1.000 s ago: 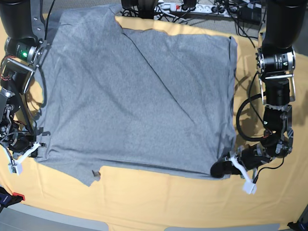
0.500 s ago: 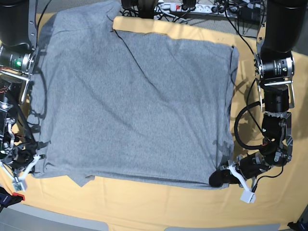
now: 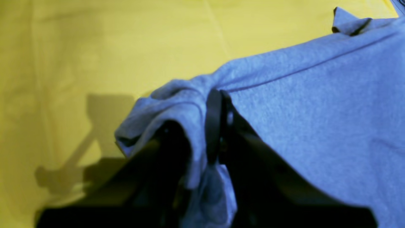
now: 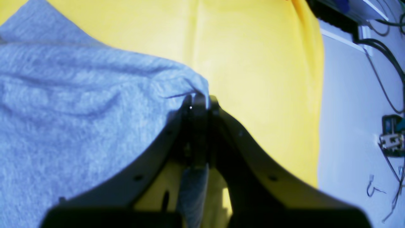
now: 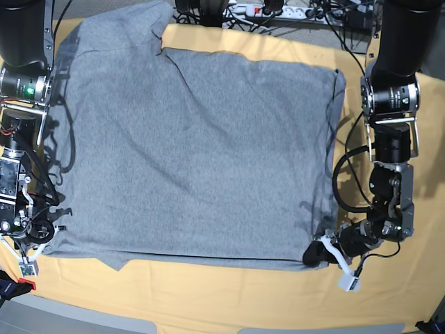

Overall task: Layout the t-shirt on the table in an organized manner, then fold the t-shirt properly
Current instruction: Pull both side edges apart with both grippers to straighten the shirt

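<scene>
Now both grippers pinch the t-shirt (image 5: 188, 153) by its near corners: left gripper (image 5: 321, 252) at right, right gripper (image 5: 43, 233) at left, above the table (image 5: 208, 292).

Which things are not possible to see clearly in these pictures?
- The t-shirt lettering: no view shows it; only plain grey faces up.
- Left gripper fingertips: left wrist view, bunched fabric wraps them.
- Right gripper: base view, small and partly hidden under its own wrist.
</scene>
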`<state>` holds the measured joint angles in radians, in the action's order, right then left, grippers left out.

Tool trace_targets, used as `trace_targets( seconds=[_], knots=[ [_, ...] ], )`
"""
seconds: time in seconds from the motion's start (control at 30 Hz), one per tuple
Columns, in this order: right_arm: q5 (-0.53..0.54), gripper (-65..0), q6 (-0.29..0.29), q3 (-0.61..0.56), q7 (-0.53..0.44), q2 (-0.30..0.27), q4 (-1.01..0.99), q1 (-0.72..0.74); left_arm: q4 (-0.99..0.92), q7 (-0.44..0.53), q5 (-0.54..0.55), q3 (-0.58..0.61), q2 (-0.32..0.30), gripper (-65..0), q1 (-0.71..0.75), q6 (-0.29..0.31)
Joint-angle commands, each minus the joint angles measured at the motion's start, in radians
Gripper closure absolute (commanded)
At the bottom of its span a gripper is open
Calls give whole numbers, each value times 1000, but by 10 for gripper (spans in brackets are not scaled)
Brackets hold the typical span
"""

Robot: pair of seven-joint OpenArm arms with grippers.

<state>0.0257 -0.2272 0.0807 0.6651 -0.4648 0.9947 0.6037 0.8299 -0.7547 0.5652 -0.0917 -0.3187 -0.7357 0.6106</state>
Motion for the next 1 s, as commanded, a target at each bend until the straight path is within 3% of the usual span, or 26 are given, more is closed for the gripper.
trace_targets(
  seconds=[0.0, 0.23, 0.27, 0.37, 0.43, 0.53, 0.6, 0.77, 0.97],
  knots=[
    [-28, 0, 38, 7, -14, -29, 18, 30, 14, 31, 7, -6, -15, 0, -31, -17],
    [-32, 0, 44, 7, -20, -29, 18, 3, 14, 75, 8, -6, -8, 0, -8, 4],
    [-35, -18, 44, 7, -29, -30, 18, 3, 14, 86, 8, -6, -10, -73, -9, 7],
    [-69, -246, 56, 7, -62, -33, 18, 7, 14, 93, 8, -6, -14, -349, -16, 6],
    [-76, -371, 82, 7, -63, -34, 18, 19, 14, 87, 9, -6, -16, -487, -27, 3],
    [-76, -408, 143, 7, -19, -37, 18, 48, 14, 12, 25, -7, -17, -496, -51, -2],
    [-74, -407, 148, 7, 14, -42, 19, 73, 14, -95, 56, -7, -17, -495, -76, -1],
    [66, -407, 48, 8, 66, -86, 65, 95, 17, -311, 201, -8, -23, -494, -127, 25],
    [301, -402, -167, 95, 221, -111, 234, 6, 19, -443, 335, -8, -68, -491, -95, 79]
  ],
)
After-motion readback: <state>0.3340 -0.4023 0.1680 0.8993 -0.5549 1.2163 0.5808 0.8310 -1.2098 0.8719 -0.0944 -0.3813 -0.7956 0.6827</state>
